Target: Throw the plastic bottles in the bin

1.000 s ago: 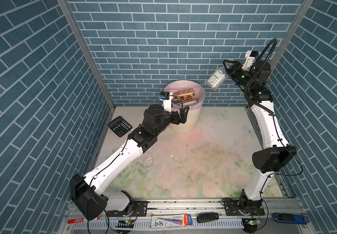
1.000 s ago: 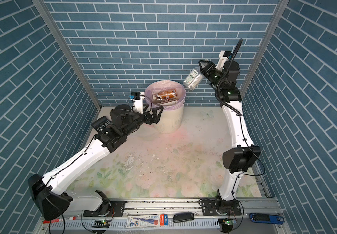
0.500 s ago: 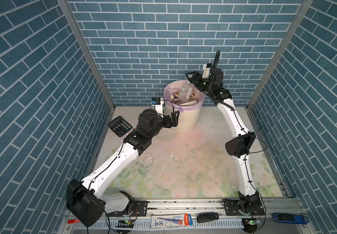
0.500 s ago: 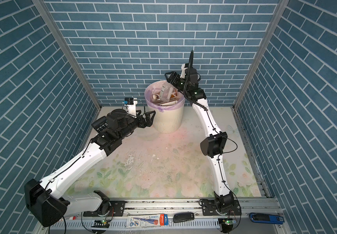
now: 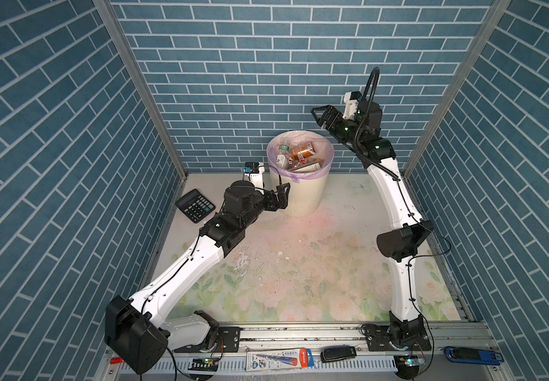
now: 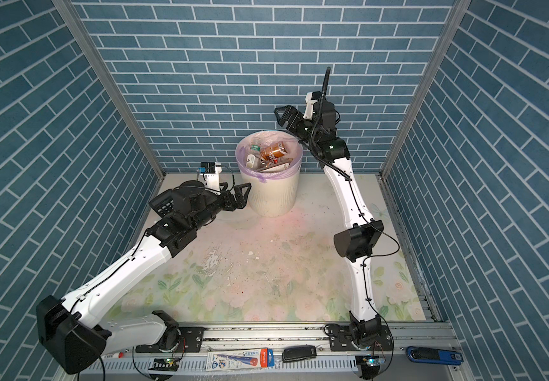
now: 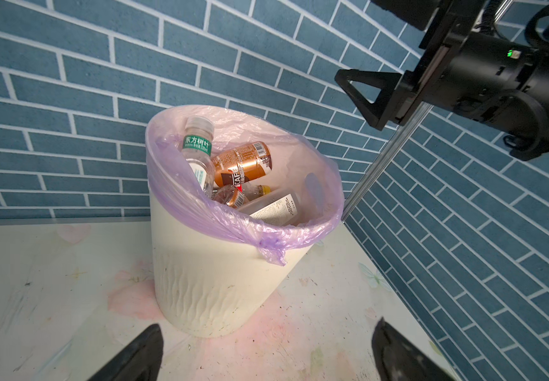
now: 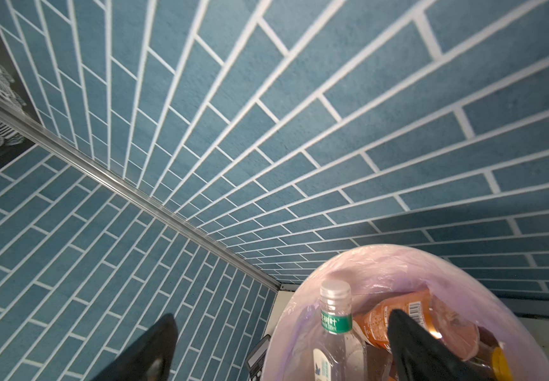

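Counting first: two arms, two grippers, one bin (image 5: 303,198) and one black calculator (image 5: 195,205) are on the table (image 5: 299,264), which has a pale, worn flower print. The bin is round, cream-white with a wavy ribbed wall, and a thin, wrinkled lilac bag is folded over its rim; it stands at the back of the table near the blue brick wall, in both top views. The plastic bottles (image 5: 294,155) are all inside it, lying in a loose heap. In the left wrist view at least four can be counted: one clear bottle with a green label (image 7: 197,148) and a pale cap leaning upright on the bag, one coppery brown-labelled bottle (image 7: 243,161) lying on its side, one smaller clear bottle with a brown label (image 7: 230,196), and one with a yellow cap (image 7: 260,189). What lies under them is hidden. The left gripper (image 5: 283,196) is held high in the air, in front of the bin and to its left, near it but apart, its two black fingers spread wide with nothing between them. The right gripper (image 5: 317,117) hangs in the air above the bin's right side, and its jaws are also wide apart and empty. The calculator is flat by the left wall, well apart from the bin.
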